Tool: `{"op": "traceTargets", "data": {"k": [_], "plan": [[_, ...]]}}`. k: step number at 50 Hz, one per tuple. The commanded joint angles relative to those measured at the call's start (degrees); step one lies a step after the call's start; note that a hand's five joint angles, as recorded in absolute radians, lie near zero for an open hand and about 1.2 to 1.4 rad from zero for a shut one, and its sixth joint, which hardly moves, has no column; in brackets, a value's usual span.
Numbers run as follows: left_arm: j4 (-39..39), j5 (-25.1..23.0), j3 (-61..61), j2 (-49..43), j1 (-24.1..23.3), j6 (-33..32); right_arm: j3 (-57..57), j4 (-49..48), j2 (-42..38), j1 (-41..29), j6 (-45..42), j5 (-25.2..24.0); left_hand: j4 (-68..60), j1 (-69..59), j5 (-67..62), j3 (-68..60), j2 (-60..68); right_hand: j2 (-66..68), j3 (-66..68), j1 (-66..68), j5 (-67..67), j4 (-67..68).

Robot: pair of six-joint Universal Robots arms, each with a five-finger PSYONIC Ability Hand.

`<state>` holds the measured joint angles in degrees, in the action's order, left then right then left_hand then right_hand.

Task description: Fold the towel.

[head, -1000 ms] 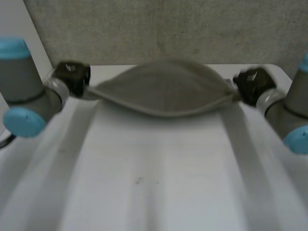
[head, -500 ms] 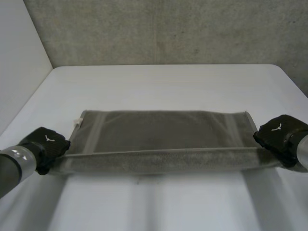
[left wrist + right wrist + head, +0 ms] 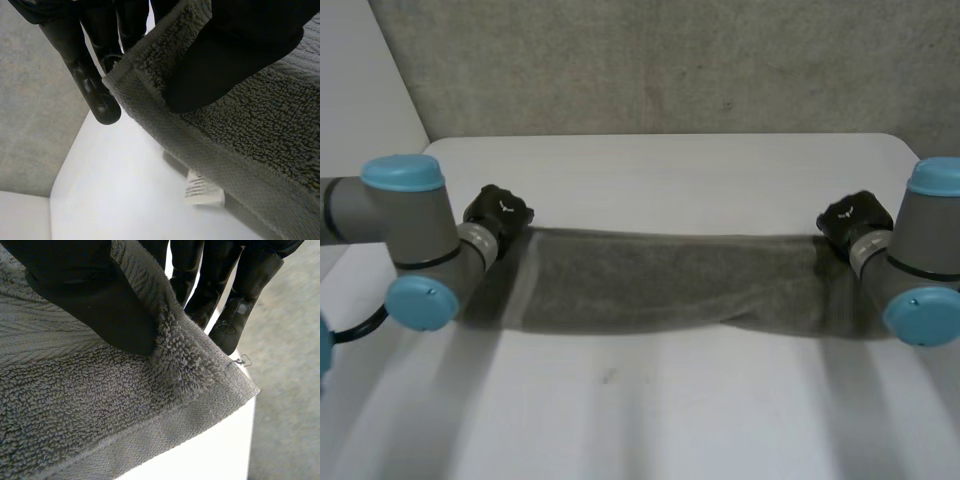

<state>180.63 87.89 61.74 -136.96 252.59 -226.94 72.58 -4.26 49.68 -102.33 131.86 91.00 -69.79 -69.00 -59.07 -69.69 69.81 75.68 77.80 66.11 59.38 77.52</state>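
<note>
The white table (image 3: 650, 410) was bare in front. Across its middle lay the grey terry towel (image 3: 670, 280), a long band, apparently doubled. At the far corners, the left hand (image 3: 498, 212) and right hand (image 3: 853, 218) each pinched cloth between thumb and fingers. Setting both corners down level, edge on edge, would keep the fold square.

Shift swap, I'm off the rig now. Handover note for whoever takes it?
Left hand: shut on a corner of the grey terry towel, thumb on top.
Right hand: shut on the corner at the other end.
Towel: stretched between them over the white table; held edge above a lower layer with a white label.
Done: first fold apparently carried over. Left: lay edge down, release, fold again.
</note>
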Motion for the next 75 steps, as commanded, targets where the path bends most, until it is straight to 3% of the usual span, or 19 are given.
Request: {"op": "traceTargets", "data": {"k": [1, 3, 4, 5, 6, 7, 8, 15, 21, 28, 33, 39, 54, 56, 58, 59, 61, 67, 75], "plan": [[-0.10, 3.51, -10.39, -6.99, -0.35, -0.17, -3.49, -10.57, -4.06, -0.94, -0.29, -0.47, -10.21, -11.00, -10.93, -10.31, 10.19, 4.32, 2.20, 13.89, 10.62, 2.48], [-0.10, 3.51, -11.54, -7.52, -0.43, 0.00, -3.93, -12.16, -4.76, -0.94, -0.20, -0.47, -10.21, -11.00, -10.93, -10.31, 10.19, 4.32, 2.20, 13.89, 10.62, 2.48], [-0.27, 3.51, -12.16, -7.79, -0.69, 0.00, -4.28, -13.04, -5.38, -1.03, -0.20, -0.12, -10.21, -11.00, -10.93, -10.31, 10.19, -11.61, -13.73, -2.04, -5.31, -13.44], [-0.27, 3.51, -12.17, -7.79, -0.70, 0.00, -4.29, -13.05, -5.38, -1.03, -0.20, -0.12, -10.21, -11.00, -10.93, -10.31, 10.19, -11.77, -13.89, -2.20, -5.47, -13.60], [-0.27, 3.51, -12.34, -7.88, -1.13, 0.00, -4.20, -13.40, -5.82, -1.11, -0.29, -0.12, 19.08, 18.29, 18.36, 18.97, -19.09, -65.68, -67.80, -56.11, -59.38, -67.52], [-0.27, 3.51, -12.34, -7.88, -1.14, 0.00, -4.20, -13.40, -5.82, -1.12, -0.29, -0.12, 19.37, 18.58, 18.65, 19.27, -19.39, -65.68, -67.80, -56.11, -59.38, -67.52], [-0.27, 3.77, -12.34, -7.88, -1.57, -0.08, -4.02, -13.40, -5.91, -1.38, -0.20, -0.47, 58.51, 57.72, 57.79, 58.40, -58.52, -65.68, -67.80, -56.11, -59.38, -67.52], [-0.45, 4.04, -11.29, -6.56, -3.33, 0.44, -2.70, -13.40, -2.31, -1.55, 3.14, -0.21, 59.79, 59.00, 59.07, 59.69, -59.81, -65.68, -67.80, -56.11, -59.38, -67.52], [-0.98, 4.04, -6.37, -0.67, -3.42, 3.61, 3.54, -11.29, 6.83, -0.94, 10.70, -0.12, 59.79, 59.00, 59.07, 59.69, -59.81, -65.68, -67.80, -56.11, -59.38, -67.52], [-0.80, 3.16, 3.37, 8.45, -3.16, 10.63, 12.05, 3.62, 15.00, 0.46, 13.24, -0.47, 59.79, 59.00, 59.07, 59.69, -59.81, -65.68, -67.80, -56.11, -59.38, -67.52], [-0.80, 2.99, 6.98, 11.88, -3.07, 11.61, 16.88, 7.60, 15.97, 3.62, 16.23, -1.61, 59.79, 59.00, 59.07, 59.69, -59.81, -58.06, -60.18, -48.49, -51.76, -59.89], [-0.54, 2.99, 10.24, 14.44, -3.16, 11.69, 23.21, 2.53, 17.29, 8.10, 16.94, -6.26, 59.79, 59.00, 59.07, 59.69, -59.81, -45.09, -47.21, -35.52, -38.79, -46.93], [-0.27, 2.99, 11.12, 14.53, -3.42, 11.69, 27.00, -9.00, 13.08, 12.07, 19.83, -13.47, 59.79, 59.00, 59.07, 59.69, -59.81, -42.39, -44.51, -32.83, -36.09, -44.23], [-0.27, 2.99, 11.21, 14.62, -3.42, 11.69, 26.92, -9.18, 12.72, 12.24, 20.28, -13.57, 59.79, 59.00, 59.07, 59.69, -59.81, -39.52, -41.64, -29.96, -33.22, -41.36], [-0.27, 2.99, 11.21, 14.62, -3.42, 11.69, 26.74, -10.14, 12.37, 12.68, 20.81, -14.00, 59.79, 59.00, 59.07, 59.69, -59.81, -22.64, -24.75, -13.07, -16.33, -24.47], [-0.27, 2.99, 11.21, 14.62, -3.42, 11.69, 26.74, -10.15, 12.37, 12.68, 20.81, -14.00, 59.79, 59.00, 59.07, 59.69, -59.81, -22.53, -24.65, -12.97, -16.23, -24.37], [-0.27, 2.99, 11.21, 14.62, -3.42, 11.69, 26.74, -11.99, 11.93, 13.12, 21.07, -13.83, 59.79, 59.00, 59.07, 59.69, -59.81, 2.56, 0.44, 12.13, 8.87, 0.73], [-0.27, 2.99, 11.30, 14.62, -3.60, 11.69, 26.12, -12.88, 10.79, 14.27, 20.81, -12.60, 59.79, 59.00, 59.07, 59.69, -59.81, 4.32, 2.20, 13.89, 10.62, 2.48], [-0.45, 2.99, 12.79, 15.76, -3.86, 11.69, 23.40, -11.47, 12.55, 20.77, 15.36, -3.28, 59.79, 59.00, 59.07, 59.69, -59.81, 4.32, 2.20, 13.89, 10.62, 2.48]]}}
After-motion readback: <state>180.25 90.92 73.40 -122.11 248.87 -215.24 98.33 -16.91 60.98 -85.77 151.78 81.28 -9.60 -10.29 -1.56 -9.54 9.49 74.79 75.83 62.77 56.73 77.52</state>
